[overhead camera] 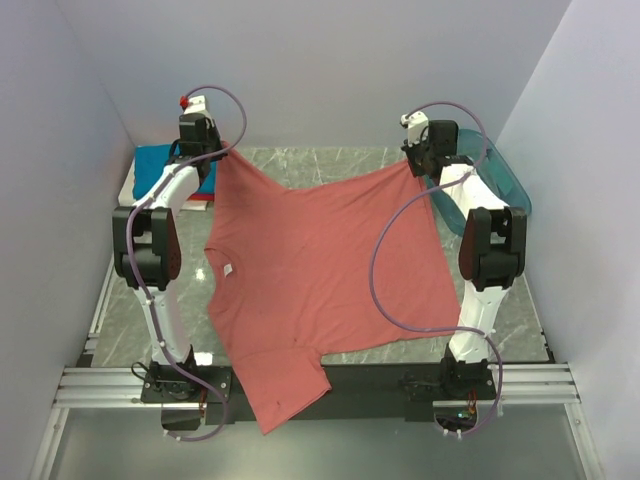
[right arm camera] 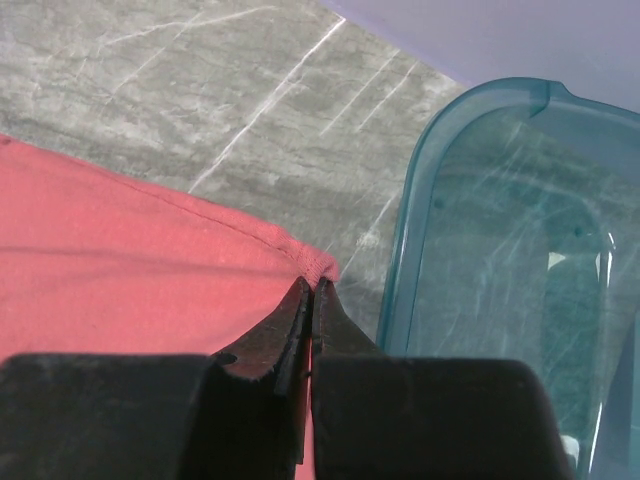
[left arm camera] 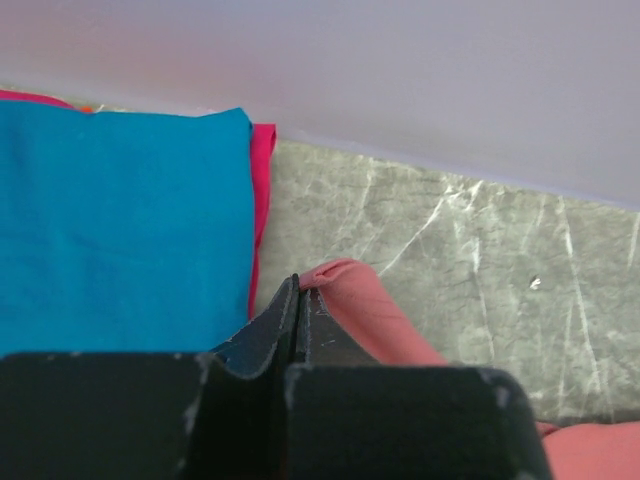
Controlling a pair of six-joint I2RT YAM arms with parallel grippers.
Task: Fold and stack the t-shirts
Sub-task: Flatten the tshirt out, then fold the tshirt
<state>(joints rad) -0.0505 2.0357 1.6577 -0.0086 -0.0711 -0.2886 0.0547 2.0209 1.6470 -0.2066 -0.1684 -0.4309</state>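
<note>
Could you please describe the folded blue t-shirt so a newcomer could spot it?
In the far left corner of the table lies a folded pile. The blue t-shirt is its top layer, the only bright blue cloth, above a red t-shirt.

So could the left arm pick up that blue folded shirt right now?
Probably not yet. The blue shirt lies close beside the left gripper with nothing between, but the gripper is shut on a corner of the pink shirt and must let go first.
</note>
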